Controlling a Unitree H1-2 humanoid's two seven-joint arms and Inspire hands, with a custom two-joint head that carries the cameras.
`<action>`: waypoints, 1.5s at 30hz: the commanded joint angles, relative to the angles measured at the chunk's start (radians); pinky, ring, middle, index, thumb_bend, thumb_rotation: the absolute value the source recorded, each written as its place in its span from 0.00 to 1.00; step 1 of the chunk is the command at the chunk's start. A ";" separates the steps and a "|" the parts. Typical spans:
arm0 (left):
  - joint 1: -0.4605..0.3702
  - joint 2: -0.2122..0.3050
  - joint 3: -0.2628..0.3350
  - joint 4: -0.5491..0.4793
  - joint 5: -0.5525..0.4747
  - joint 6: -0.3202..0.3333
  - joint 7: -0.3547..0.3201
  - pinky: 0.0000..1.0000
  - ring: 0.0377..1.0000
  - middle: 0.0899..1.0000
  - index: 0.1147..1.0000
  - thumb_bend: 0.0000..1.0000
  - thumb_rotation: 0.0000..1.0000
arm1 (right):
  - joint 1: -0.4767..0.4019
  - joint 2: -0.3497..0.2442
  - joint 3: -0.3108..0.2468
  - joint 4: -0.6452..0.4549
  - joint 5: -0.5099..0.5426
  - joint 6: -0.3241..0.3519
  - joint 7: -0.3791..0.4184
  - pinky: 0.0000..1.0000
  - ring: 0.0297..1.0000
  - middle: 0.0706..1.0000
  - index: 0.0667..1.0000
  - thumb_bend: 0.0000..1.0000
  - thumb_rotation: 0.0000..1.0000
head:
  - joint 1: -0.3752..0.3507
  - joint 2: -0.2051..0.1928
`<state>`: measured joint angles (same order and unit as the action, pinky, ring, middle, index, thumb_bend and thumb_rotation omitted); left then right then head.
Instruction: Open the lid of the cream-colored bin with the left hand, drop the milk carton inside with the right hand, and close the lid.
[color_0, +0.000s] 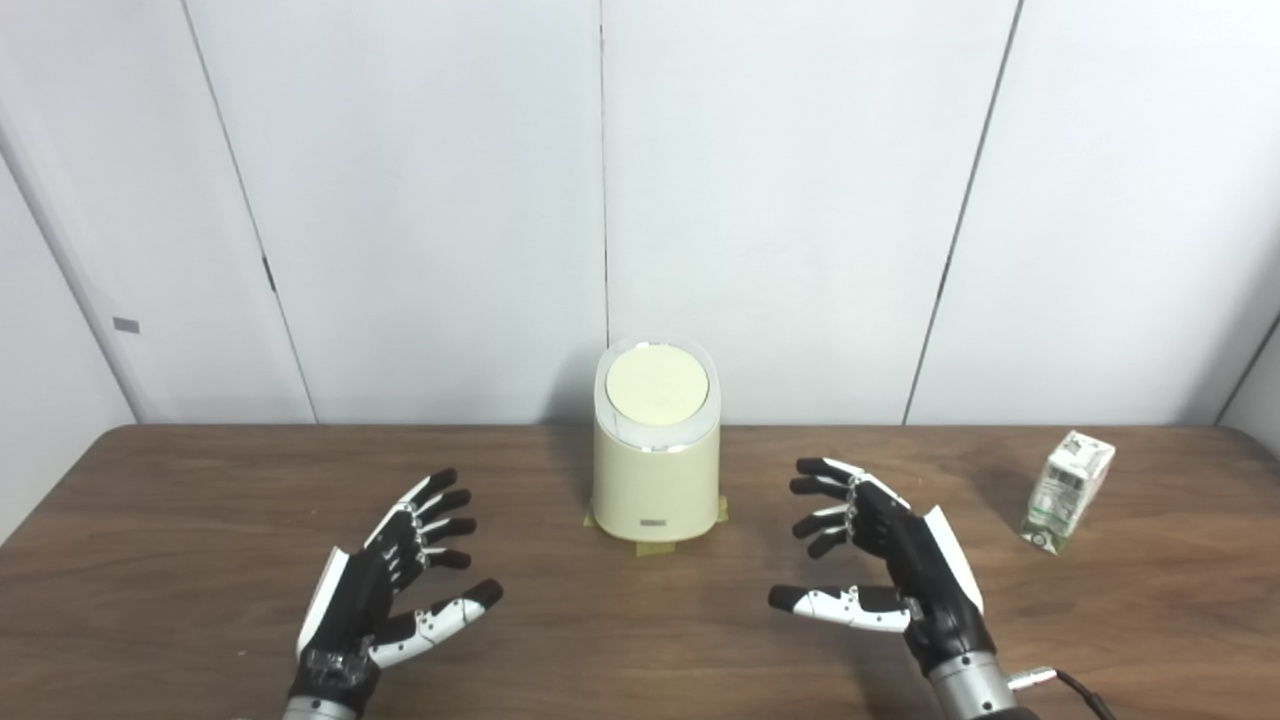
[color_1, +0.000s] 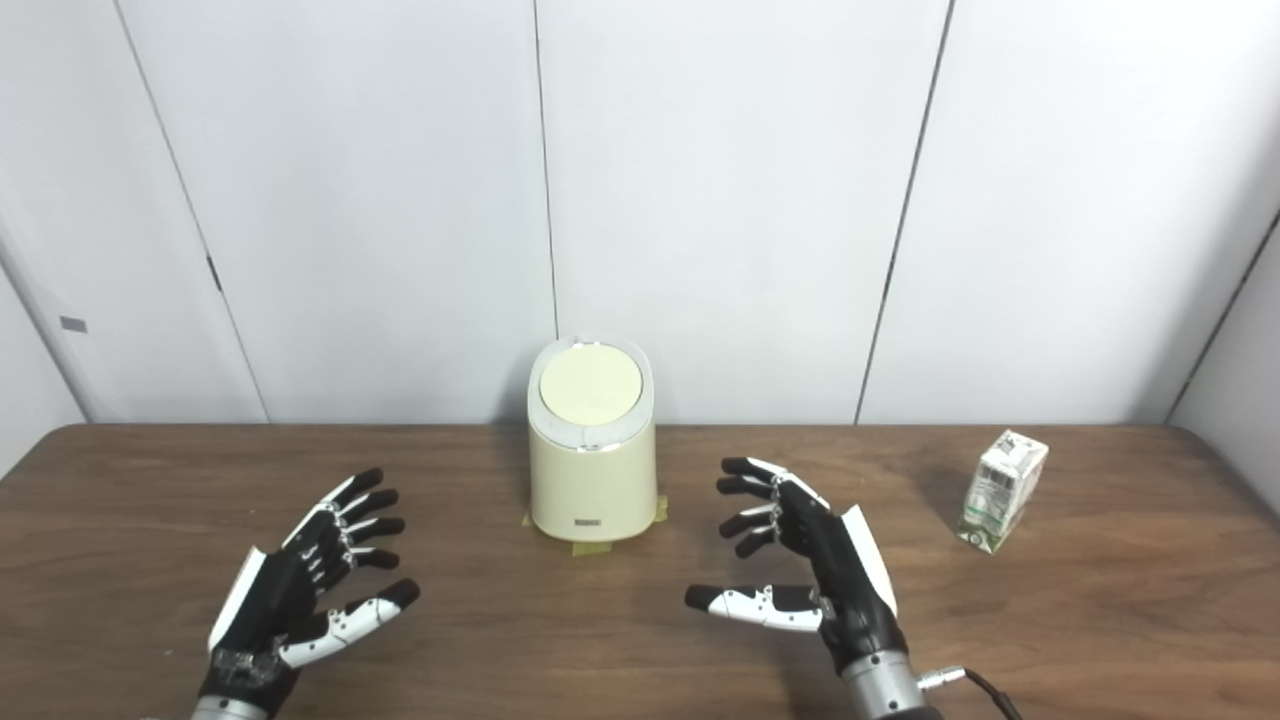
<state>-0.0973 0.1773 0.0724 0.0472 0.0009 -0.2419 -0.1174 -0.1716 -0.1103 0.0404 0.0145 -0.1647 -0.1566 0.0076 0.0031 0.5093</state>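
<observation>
A cream-colored bin stands upright at the back middle of the brown table, its round lid down flat. A small white and green milk carton stands tilted at the far right. My left hand hovers over the table, left and in front of the bin, open with fingers spread. My right hand is open too, right and in front of the bin, well left of the carton. Neither hand touches anything.
Yellowish tape marks the bin's foot on the table. White wall panels rise right behind the table's back edge, close to the bin. A cable runs from my right wrist.
</observation>
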 joint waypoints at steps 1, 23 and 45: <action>-0.031 0.006 0.002 -0.018 -0.001 -0.017 0.012 0.65 0.77 0.83 0.89 0.73 0.16 | -0.039 -0.005 0.000 -0.026 -0.001 -0.027 0.000 0.46 0.56 0.72 0.75 0.69 0.14 | 0.001 0.001; -0.084 -0.039 -0.005 -0.066 0.080 0.026 0.078 0.71 0.83 0.85 0.88 0.83 0.30 | -0.053 -0.002 -0.003 0.011 0.006 -0.035 -0.004 0.46 0.57 0.74 0.75 0.69 0.12 | 0.000 -0.021; -0.515 -0.070 -0.093 0.066 0.297 0.244 0.181 0.96 1.00 1.00 1.00 0.88 0.26 | -0.068 -0.006 0.007 0.042 -0.020 -0.066 -0.011 0.46 0.57 0.73 0.76 0.66 0.17 | 0.004 -0.031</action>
<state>-0.5234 0.1008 -0.0132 0.1211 0.2768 0.0187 0.0413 -0.1991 -0.1113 0.0491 0.0806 -0.1836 -0.1721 0.0036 0.0062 0.4771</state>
